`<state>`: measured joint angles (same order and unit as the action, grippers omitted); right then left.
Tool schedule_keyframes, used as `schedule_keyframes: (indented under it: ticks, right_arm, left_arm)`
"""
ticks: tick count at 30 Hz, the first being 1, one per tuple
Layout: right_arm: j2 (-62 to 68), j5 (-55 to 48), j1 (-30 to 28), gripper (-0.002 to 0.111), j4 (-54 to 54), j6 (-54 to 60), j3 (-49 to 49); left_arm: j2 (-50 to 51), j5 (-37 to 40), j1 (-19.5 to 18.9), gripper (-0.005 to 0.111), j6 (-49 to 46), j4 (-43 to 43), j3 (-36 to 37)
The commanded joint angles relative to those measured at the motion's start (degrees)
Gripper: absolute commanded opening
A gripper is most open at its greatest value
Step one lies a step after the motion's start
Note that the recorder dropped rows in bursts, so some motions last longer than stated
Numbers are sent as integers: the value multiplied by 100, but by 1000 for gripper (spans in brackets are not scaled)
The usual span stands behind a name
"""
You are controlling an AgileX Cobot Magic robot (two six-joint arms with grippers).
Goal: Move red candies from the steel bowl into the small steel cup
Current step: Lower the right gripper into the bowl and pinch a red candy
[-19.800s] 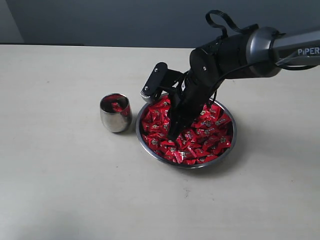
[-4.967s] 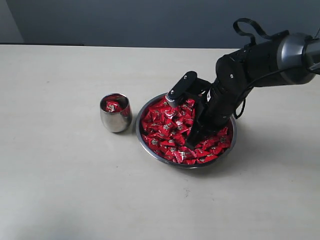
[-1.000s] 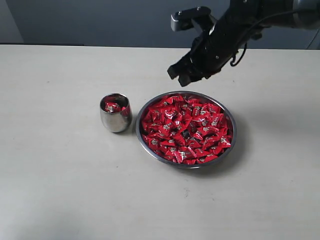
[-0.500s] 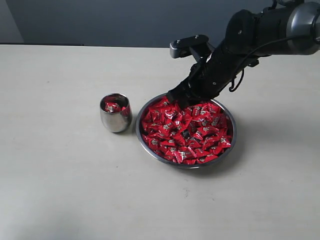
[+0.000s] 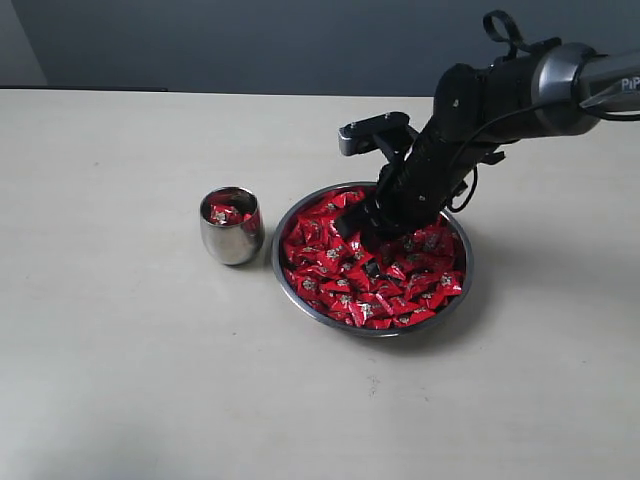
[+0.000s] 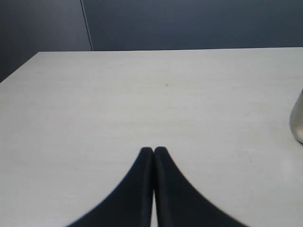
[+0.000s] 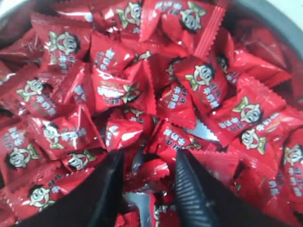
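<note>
The steel bowl (image 5: 288, 278) sits at mid-table, heaped with red candies (image 5: 400, 285). To its left stands the small steel cup (image 5: 231, 238) with a few red candies (image 5: 223, 214) inside. My right gripper (image 5: 363, 236) is down over the bowl's upper middle, open, its fingers just above the candies (image 7: 123, 90). A crumpled candy (image 7: 150, 166) lies between the two fingers (image 7: 191, 182) in the right wrist view. My left gripper (image 6: 154, 150) is shut and empty over bare table. The cup's side (image 6: 298, 120) shows at the edge of the left wrist view.
The pale table (image 5: 130, 380) stretches all round the bowl and cup. A dark wall (image 5: 200, 40) runs along the far edge. The right arm (image 5: 500, 95) reaches in from the upper right above the bowl's far rim.
The right gripper came down from above the bowl's far side toward the candies over the last second. Five seconds ago it was digging in the bowl further right. The cup and bowl have not moved.
</note>
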<state>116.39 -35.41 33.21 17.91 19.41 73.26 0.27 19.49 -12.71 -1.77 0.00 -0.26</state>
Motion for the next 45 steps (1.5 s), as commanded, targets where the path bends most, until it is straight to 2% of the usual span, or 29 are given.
schedule_keyframes:
  ticks: [1, 5, 7, 13, 27, 30, 31, 33, 38, 45]
  right_arm:
    - [55, -27, -8, 36, -98, -47, -12]
    - [55, -1, -8, 36, -231, -162, -12]
    - [55, -1, -8, 33, -245, -162, -12]
    - [55, -58, -8, 0, -245, -162, -12]
    - [55, -174, -8, -1, -245, -162, -12]
    - [55, -240, -8, 9, -245, -138, -12]
    - [55, -348, -8, 27, -245, -78, -12]
    - [55, -415, -8, 41, -245, -16, -12]
    - [55, -427, 58, 42, -612, 50, -12]
    - [329, -386, 58, 42, -528, 50, -12]
  left_arm:
    - [-27, -58, 27, 0, 8, -35, 26]
    - [-27, -58, 27, 0, 8, -35, 26]
    - [-27, -58, 27, 0, 8, -35, 26]
    - [-27, -58, 27, 0, 8, -35, 26]
    - [-27, -58, 27, 0, 8, -35, 26]
    - [-27, -58, 27, 0, 8, -35, 26]
    - [-27, -58, 27, 0, 8, -35, 26]
    - [-27, -58, 27, 0, 8, -35, 26]
    - [-27, -58, 27, 0, 8, -35, 26]
    - [-27, -58, 27, 0, 8, -35, 26]
